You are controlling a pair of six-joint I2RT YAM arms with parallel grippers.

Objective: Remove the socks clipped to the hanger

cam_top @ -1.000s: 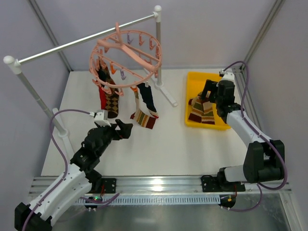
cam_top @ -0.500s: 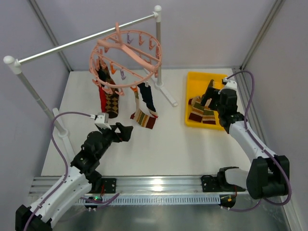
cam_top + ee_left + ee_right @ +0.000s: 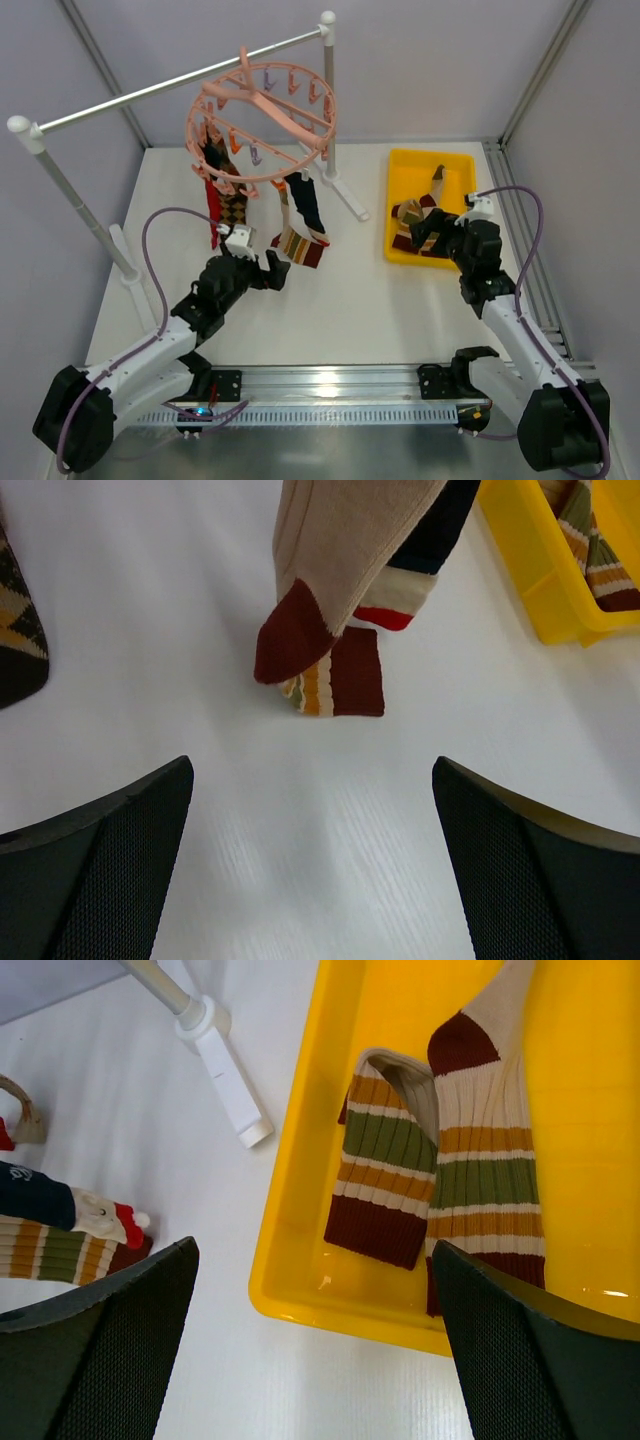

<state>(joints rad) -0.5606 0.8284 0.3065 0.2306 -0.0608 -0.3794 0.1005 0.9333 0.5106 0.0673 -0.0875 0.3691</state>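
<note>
Left gripper [image 3: 312,810]: jaws wide apart, nothing between them, low over the white table [image 3: 350,300]. Bare table between the fingertips and the nearest hanging socks [image 3: 345,590].

Right gripper [image 3: 315,1290]: jaws also wide apart, holding nothing. It hangs over the near-left rim of the yellow tray [image 3: 300,1310].

In the tray: 2 striped socks [image 3: 440,1160], lying flat side by side and touching, with bare tray floor beyond them.

White foot [image 3: 225,1060] of a rail post sits just beside the tray's left wall, narrow gap.

Further back: 1 pink round hanger [image 3: 262,120] hooked on the grey rail [image 3: 150,90].

Socks clipped on it: 4 as far as I can count. 2 on the left, a dark red one and an argyle [image 3: 232,210]. 2 on the right, a navy [image 3: 310,205] and a tan striped one [image 3: 297,242] whose lower end touches the table.

Many clips unused.
</note>
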